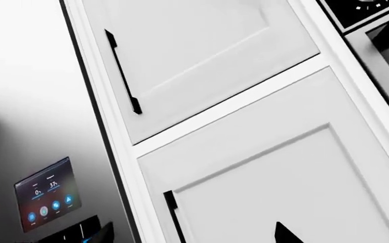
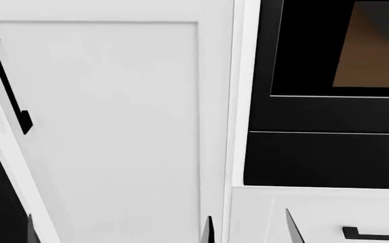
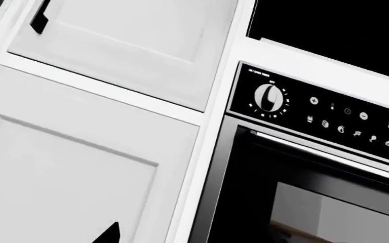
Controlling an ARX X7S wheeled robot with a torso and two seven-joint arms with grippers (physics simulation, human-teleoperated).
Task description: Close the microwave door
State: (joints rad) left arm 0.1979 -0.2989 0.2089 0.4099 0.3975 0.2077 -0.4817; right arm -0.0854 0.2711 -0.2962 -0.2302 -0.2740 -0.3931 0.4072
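The microwave door is not recognisable in any view. A flat black surface (image 3: 329, 25) sits above the oven's control panel (image 3: 316, 114), and I cannot tell what it is. My left gripper (image 1: 193, 236) is open, with one fingertip (image 1: 285, 234) before a white cabinet door and the other before the fridge. My right gripper (image 2: 248, 232) is open too. Its dark fingertips (image 2: 208, 230) rise at the bottom of the head view, either side of the seam between the cabinet and the oven column. Both right fingertips show in the right wrist view. Neither gripper holds anything.
A tall white cabinet door (image 2: 113, 126) with a black handle (image 2: 5, 76) fills the head view, close in front. To its right is a black built-in oven (image 2: 329, 152) with a window, and below it a drawer handle (image 2: 377, 234). A steel fridge with a touchscreen (image 1: 46, 195) stands left of the cabinets.
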